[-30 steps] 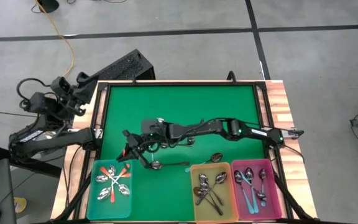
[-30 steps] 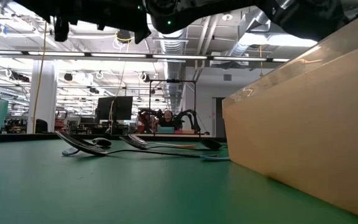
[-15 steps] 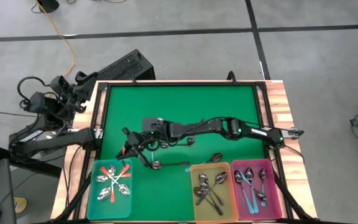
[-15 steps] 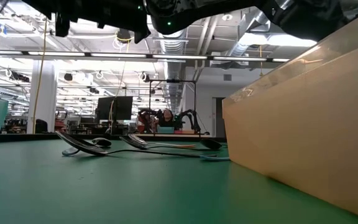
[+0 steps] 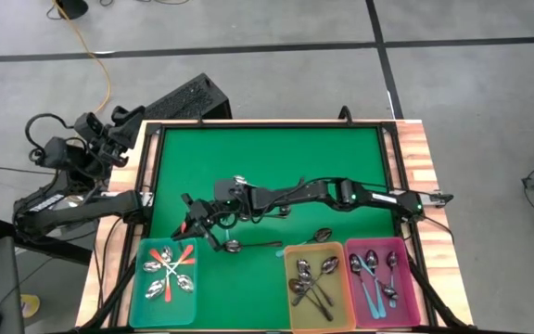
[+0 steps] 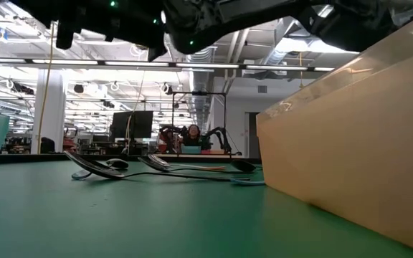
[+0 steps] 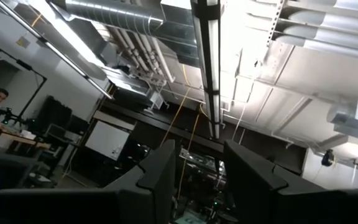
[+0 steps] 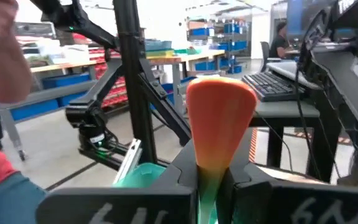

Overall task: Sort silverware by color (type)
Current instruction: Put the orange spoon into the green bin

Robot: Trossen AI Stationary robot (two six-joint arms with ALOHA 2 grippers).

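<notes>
Right gripper (image 5: 193,225) above green tabletop (image 5: 267,158), jaws clamped on orange-handled spoon (image 8: 219,124). Left gripper (image 7: 194,180) off tabletop, jaws parted, holding nothing.

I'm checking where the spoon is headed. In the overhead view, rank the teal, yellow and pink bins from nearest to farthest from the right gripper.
From the right gripper, jaws shut on an orange-handled spoon:
1. Teal bin, just below it at the front left.
2. Yellow bin, front middle.
3. Pink bin, front right.

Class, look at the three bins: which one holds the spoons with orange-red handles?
The teal bin, leftmost in the high view; the other two hold none.
</notes>
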